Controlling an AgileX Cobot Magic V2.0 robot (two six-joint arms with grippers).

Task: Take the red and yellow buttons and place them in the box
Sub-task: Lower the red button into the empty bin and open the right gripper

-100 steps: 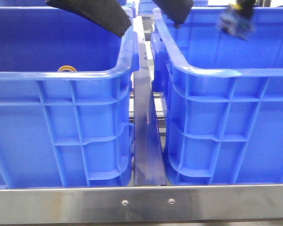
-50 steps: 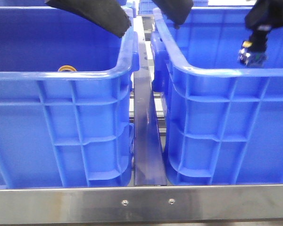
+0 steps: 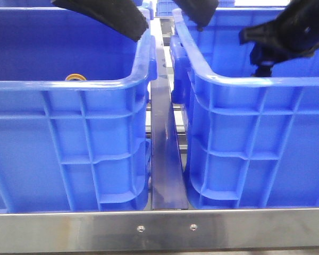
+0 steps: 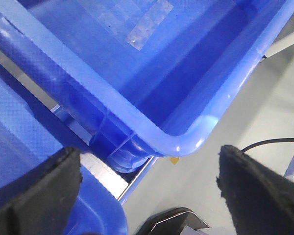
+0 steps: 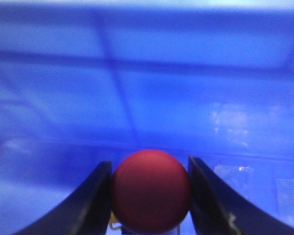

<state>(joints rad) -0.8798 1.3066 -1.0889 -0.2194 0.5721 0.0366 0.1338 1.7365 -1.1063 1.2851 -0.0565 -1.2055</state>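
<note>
My right gripper [image 5: 149,196] is shut on the red button [image 5: 151,191]; its dark red dome sits between the two dark fingers, facing a blue crate wall. In the front view the right arm [image 3: 287,34] reaches down inside the right blue box [image 3: 255,82], with its fingertips hidden behind the near rim. A yellow-orange rounded thing [image 3: 75,77], probably the yellow button, peeks over the near rim of the left blue crate [image 3: 69,85]. My left gripper [image 4: 149,191] is open and empty, high over the gap between the crates; its padded fingers [image 3: 106,16] show at the top of the front view.
A metal rail [image 3: 165,154] runs between the two crates, and a steel bar [image 3: 159,228] crosses the front edge. The left wrist view shows a crate corner [image 4: 186,142] over grey floor and a black cable [image 4: 269,143].
My right gripper has come down and leftward with the red button, from above the right box's rim to inside it. The left arm has not moved.
</note>
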